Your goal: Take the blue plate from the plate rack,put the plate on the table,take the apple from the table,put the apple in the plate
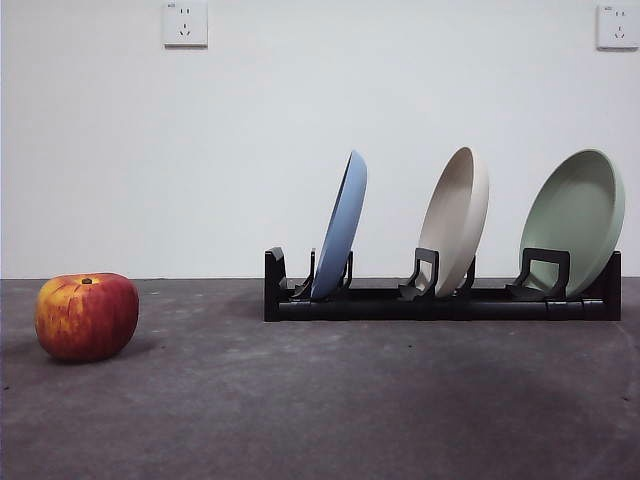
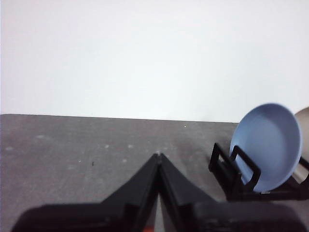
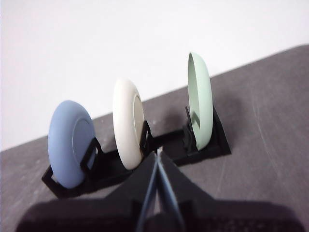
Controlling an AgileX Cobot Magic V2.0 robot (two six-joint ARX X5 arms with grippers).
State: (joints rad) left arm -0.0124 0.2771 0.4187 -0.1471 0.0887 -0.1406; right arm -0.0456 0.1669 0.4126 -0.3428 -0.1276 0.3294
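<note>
Front view: the blue plate [image 1: 341,226] is held upright in the leftmost slot of the plate rack [image 1: 440,300], toward the desk [image 1: 320,400] far edge; the apple [image 1: 87,316] is set well apart at the left; the left tool [image 2: 158,155] and right tool [image 3: 158,153] are out of view, pressed closed, empty.
</note>
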